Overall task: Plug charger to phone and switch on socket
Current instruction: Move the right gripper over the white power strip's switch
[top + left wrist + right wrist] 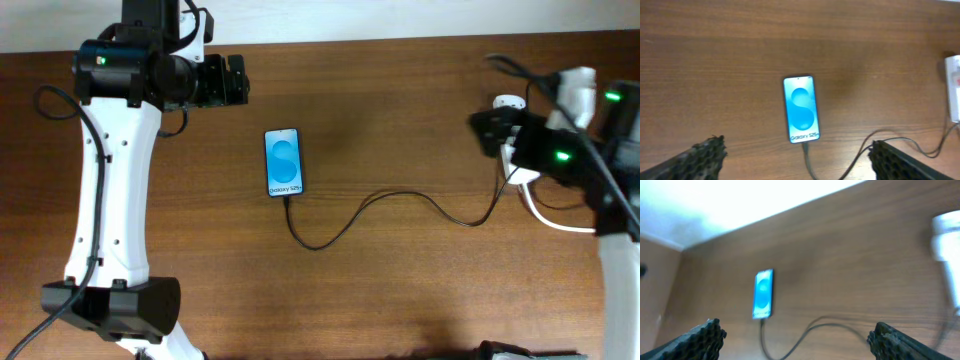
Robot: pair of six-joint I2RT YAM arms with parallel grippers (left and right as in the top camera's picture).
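The phone (284, 162) lies flat mid-table, its blue screen lit; it also shows in the left wrist view (801, 108) and the right wrist view (763, 294). The black charger cable (380, 205) runs from the phone's near end in a loop toward the right, its plug tip (805, 146) in the phone's port. The white socket (512, 104) is mostly hidden under my right arm; its edge shows at the right of the left wrist view (954, 87). My left gripper (796, 157) is open above the table near the phone. My right gripper (795, 337) is open, high over the cable.
A thick white cord (548, 218) curves out from the socket at the right. The table's far edge (400, 40) meets a pale wall. My left arm's base (110, 300) stands at the front left.
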